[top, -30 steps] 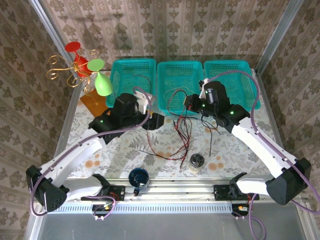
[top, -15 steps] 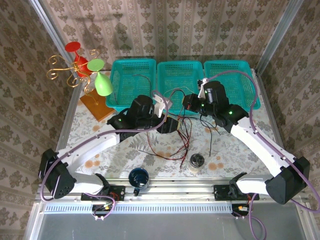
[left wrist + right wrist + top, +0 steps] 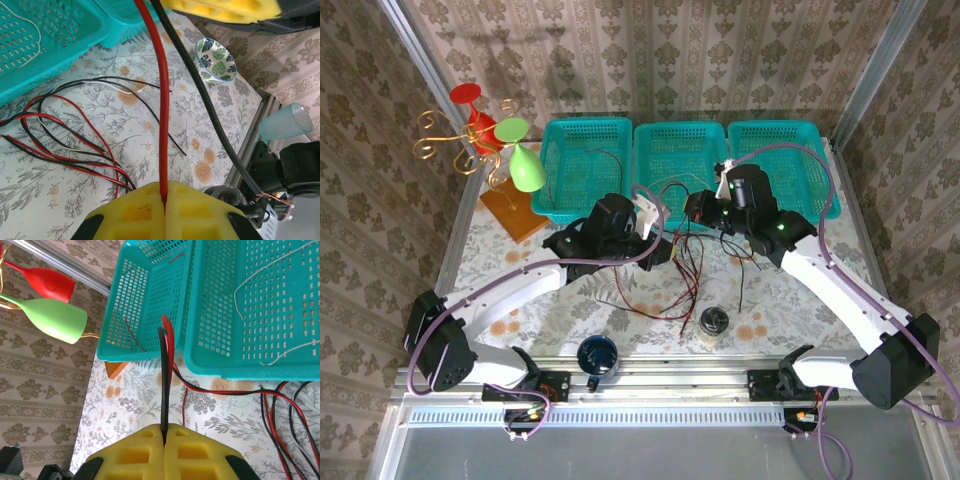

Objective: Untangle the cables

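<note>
A floral-patterned table [image 3: 560, 300], seen from above, carries a loose tangle of red and black cables [image 3: 670, 285] in front of three teal baskets: left basket [image 3: 565, 150], middle basket [image 3: 665, 150] and right basket [image 3: 785, 150]. The left gripper [image 3: 660, 247] and right gripper [image 3: 699, 209] meet over the tangle, close to the middle basket's front wall. Near the front edge stand a dark-lidded jar [image 3: 715, 321] and a dark blue cup [image 3: 597, 354]. At the far left is a gold wire stand [image 3: 440, 135] with a red goblet [image 3: 470, 95] and a green goblet [image 3: 525, 170].

The left wrist view looks along yellow pads [image 3: 200, 210] pressed together, pinching a red cable [image 3: 161, 100] that rises taut from their seam. A black cable [image 3: 200, 95] runs beside it. This view adds a leaf-patterned bowl [image 3: 215, 59] and a teal tumbler [image 3: 285, 122] near the table's edge.

The right wrist view shows its own yellow pads [image 3: 130, 455] pressed together on the black cable, which stands upright. A loop of red cable sits just behind its top. Thin white wires [image 3: 260, 280] lie in the basket beyond.
</note>
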